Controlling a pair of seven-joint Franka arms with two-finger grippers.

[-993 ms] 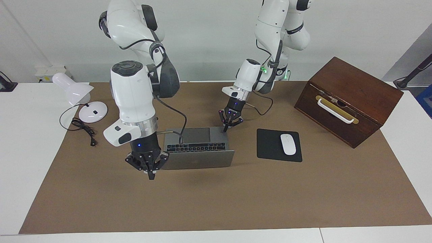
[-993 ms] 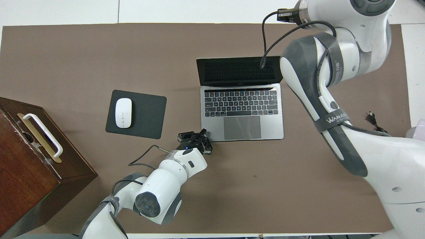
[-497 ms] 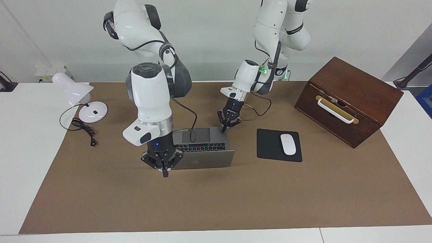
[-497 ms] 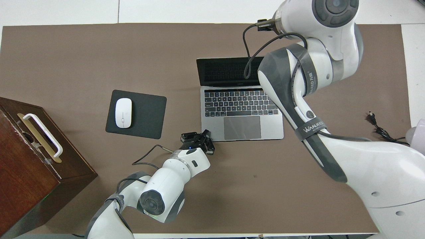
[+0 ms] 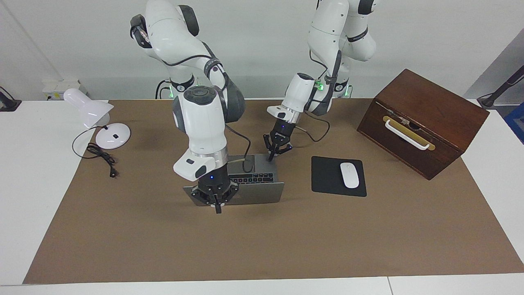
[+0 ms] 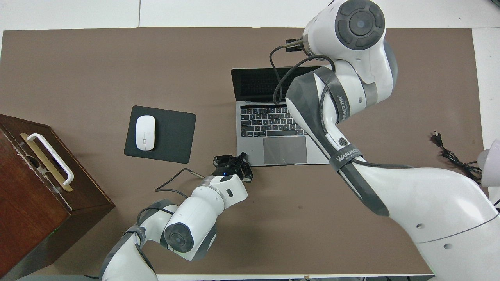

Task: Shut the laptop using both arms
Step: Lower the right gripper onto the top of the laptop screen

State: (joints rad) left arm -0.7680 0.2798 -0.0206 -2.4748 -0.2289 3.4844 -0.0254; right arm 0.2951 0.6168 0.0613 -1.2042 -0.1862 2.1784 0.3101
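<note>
Open laptop (image 5: 254, 192) on the bench: clenched left end effector (image 5: 271, 157) presses its base corner; clenched right end effector (image 5: 217, 209) hangs at its raised lid.

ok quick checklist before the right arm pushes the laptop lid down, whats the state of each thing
1. Laptop lid up, screen facing the robots: ok.
2. Right gripper shut, in front of the lid's back near the right arm's end: ok.
3. Right gripper touching the lid: cannot tell.
4. Left gripper shut, tip at the base's corner nearest the robots: ok; pressing down: cannot tell.
5. Keyboard free of objects: cannot tell, the right arm covers part of it.
6. Mouse on its mouse pad, apart from the laptop: ok.
</note>
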